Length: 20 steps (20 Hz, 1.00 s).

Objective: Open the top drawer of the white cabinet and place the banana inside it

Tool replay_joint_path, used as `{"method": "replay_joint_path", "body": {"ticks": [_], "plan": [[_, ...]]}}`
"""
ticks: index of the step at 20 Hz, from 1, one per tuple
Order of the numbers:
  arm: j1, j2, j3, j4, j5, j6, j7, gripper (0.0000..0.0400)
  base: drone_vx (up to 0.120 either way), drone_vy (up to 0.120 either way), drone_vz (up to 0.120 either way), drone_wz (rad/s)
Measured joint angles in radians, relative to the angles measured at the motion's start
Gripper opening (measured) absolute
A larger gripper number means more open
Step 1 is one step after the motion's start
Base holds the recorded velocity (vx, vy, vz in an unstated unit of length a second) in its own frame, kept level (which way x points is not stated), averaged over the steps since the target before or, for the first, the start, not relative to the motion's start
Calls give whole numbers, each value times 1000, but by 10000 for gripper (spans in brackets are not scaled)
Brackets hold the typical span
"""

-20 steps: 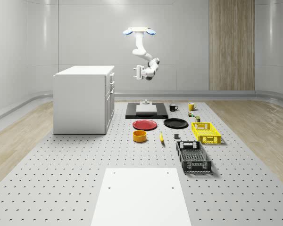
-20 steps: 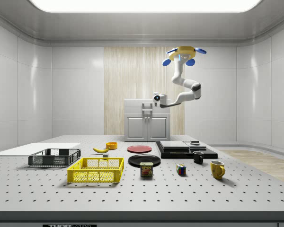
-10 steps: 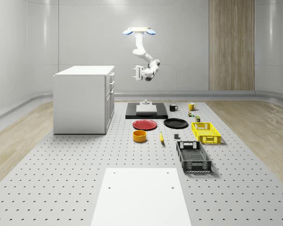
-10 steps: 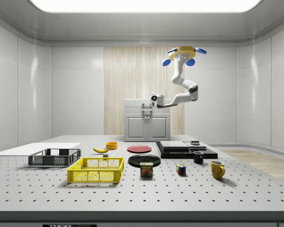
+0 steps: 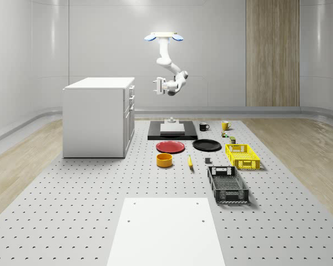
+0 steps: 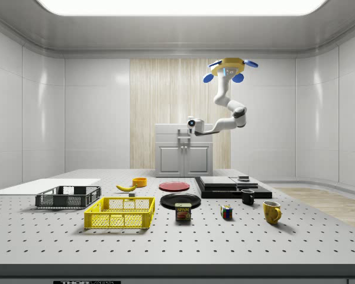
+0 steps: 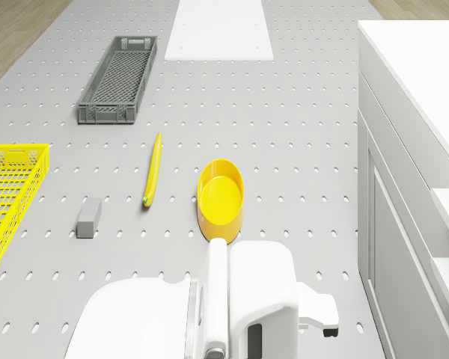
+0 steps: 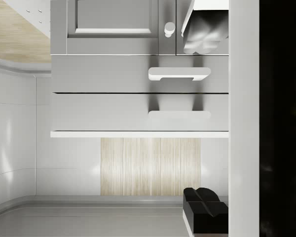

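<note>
The drone (image 5: pixel 164 36) hovers high over the far part of the desk (image 5: pixel 72 194), off to the front side of the white cabinet (image 5: pixel 97 119). Its arm is bent down so that the gripper (image 5: pixel 156 87) hangs at about drawer height, short of the cabinet and touching nothing. In the wrist view the fingers (image 8: pixel 204 202) look spread, with nothing between them. The top drawer (image 8: pixel 113 112) is shut, and its bar handle (image 8: pixel 179 114) sits straight ahead of them. That handle looks stiff and smooth, so I'd take it across the middle and pull straight out, since a slick bar could slip free. The banana (image 5: pixel 190 161) lies flat on the desk, just beside the yellow bowl (image 7: pixel 221 196) without touching it. It is well apart from the fingers, far below them and further from the cabinet. I'd expect it to be light, a bit soft and easily bruised, with a curved skin that may roll. It is best pinched gently across its thick middle, with the fingers square to its length.
</note>
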Motion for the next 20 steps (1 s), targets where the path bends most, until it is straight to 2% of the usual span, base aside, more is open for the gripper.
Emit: {"method": "replay_joint_path", "body": {"ticks": [9, 20], "plan": [[45, 43, 53, -13, 83, 76, -39, 400, 0, 0, 0, 0], [101, 119, 119, -8, 207, 156, -101, 400, 0, 0, 0, 0]]}}
